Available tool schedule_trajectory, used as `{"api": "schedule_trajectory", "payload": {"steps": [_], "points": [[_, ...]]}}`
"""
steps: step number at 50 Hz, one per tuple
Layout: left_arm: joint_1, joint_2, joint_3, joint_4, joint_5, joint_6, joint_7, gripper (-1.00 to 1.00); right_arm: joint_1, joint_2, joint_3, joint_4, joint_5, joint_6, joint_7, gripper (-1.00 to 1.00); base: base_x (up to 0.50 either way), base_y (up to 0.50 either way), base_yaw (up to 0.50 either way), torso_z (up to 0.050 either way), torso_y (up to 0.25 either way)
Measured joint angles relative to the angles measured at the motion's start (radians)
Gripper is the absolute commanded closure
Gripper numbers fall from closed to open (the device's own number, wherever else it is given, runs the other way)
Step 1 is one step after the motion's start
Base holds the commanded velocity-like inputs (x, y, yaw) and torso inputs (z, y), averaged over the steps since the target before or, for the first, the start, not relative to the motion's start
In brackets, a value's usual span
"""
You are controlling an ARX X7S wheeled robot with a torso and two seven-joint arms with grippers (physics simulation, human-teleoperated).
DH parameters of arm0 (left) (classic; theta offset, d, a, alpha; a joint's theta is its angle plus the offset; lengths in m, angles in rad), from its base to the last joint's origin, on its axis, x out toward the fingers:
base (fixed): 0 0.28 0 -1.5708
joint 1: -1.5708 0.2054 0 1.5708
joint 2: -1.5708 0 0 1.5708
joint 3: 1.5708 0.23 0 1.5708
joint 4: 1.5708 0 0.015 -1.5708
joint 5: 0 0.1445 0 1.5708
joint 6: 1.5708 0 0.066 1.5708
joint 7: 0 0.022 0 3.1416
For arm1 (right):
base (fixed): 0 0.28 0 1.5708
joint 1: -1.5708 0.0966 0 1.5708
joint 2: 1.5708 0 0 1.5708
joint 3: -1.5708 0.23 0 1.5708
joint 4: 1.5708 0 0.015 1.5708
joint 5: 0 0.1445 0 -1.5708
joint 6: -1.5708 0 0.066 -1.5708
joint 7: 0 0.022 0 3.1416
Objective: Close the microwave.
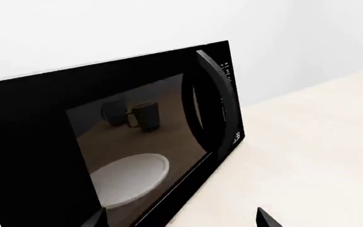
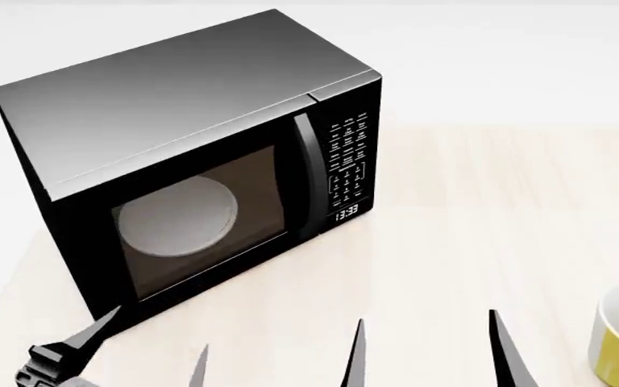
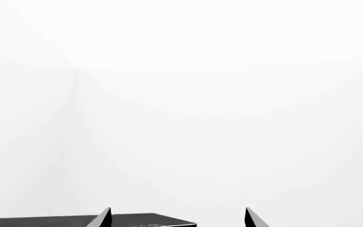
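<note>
Microwave point(image 2: 197, 129) clock "13:33" beside white keypad digits; door flush

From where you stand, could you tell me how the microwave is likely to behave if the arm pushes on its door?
The microwave looks big and boxy, sitting flat on the table, so it will probably stay put rather than tip. Its door appears rigid and already flush or nearly so, so expect little swing. The glossy front may be slippery for the left gripper.
</note>
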Motion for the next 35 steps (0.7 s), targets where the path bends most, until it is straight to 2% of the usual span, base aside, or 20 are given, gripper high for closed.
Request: {"api": "schedule_trajectory", "payload": {"steps": [8,19,28,35], "points": [[0.143,-0.06,-0.033,0.239,-0.026,-0.089,-0.037,-1.0,0.0,-0.001,-0.005,0.006,-0.002,0.001,0.001,-1.0,0.0,0.0,0.0,0.0,0.0],[0.223,-0.134,-0.129,0.448,-0.076,-0.162,-0.092,-1.0,-0.001,-0.003,-0.013,0.016,-0.01,0.005,0.004,-1.0,0.0,0.0,0.0,0.0,0.0],[0.285,-0.2,-0.21,0.542,-0.106,-0.179,-0.121,-1.0,-0.001,-0.003,-0.012,0.019,-0.011,0.021,0.01,-1.0,0.0,0.0,0.0,0.0,0.0],[0.33,-0.211,-0.308,0.559,-0.145,-0.186,-0.189,-1.0,0.001,-0.002,0.002,0.021,-0.001,0.053,0.026,-1.0,0.0,0.0,0.0,0.0,0.0]]}}
